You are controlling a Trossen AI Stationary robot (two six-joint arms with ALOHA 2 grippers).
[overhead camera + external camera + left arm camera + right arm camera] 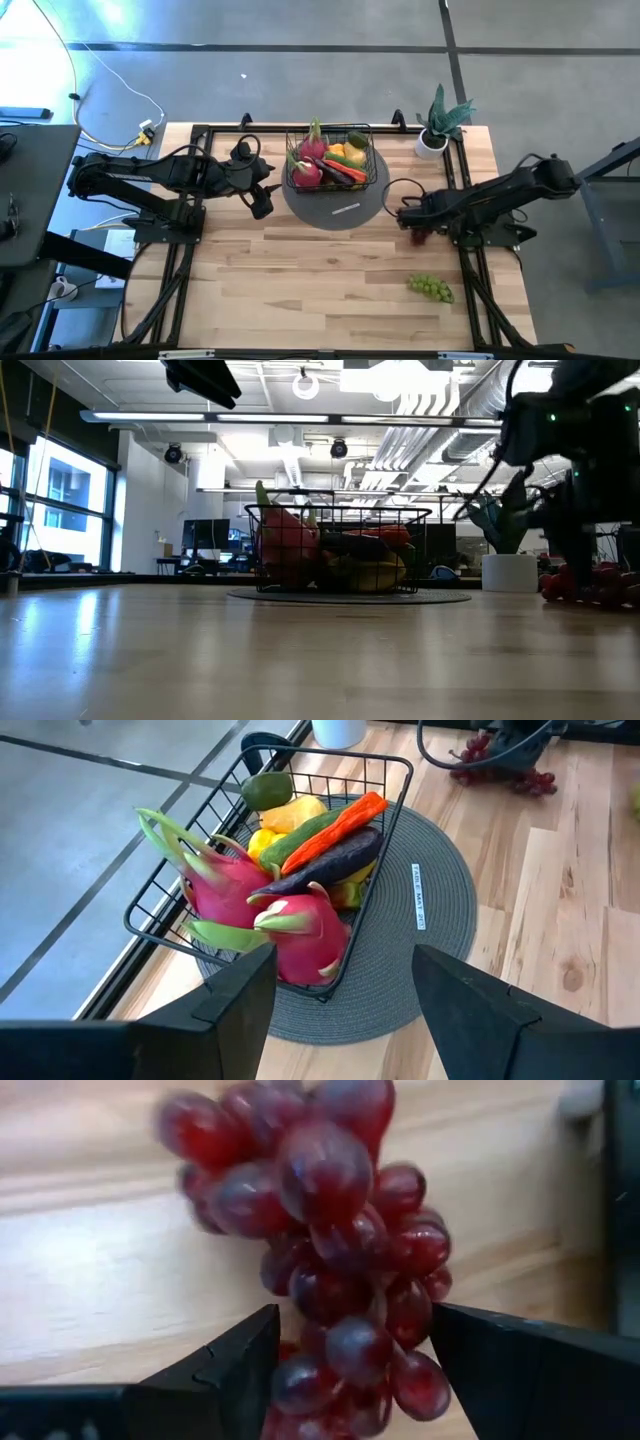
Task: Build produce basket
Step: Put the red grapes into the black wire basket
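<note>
The black wire basket (372,150) stands on a round grey mat (340,212) at the table's far middle. It holds pink dragon fruits (300,935), a carrot (340,825), an eggplant and yellow and green pieces. My left gripper (345,960) hovers open above the table, just left of the basket. A bunch of red grapes (340,1250) lies on the table to the right of the mat. My right gripper (355,1330) points down over it, open, one finger on either side of the bunch. A green grape bunch (431,288) lies toward the near right. My right gripper comes at the red grape bunch (330,1360) from above, and the bunch lies on the wood between its two fingers (240,1360). I cannot tell whether the fingers touch the grapes.
A potted green plant (440,125) in a white pot stands at the far right corner, behind the right arm. Bare wood stretches across the near half of the table, left of the green grapes.
</note>
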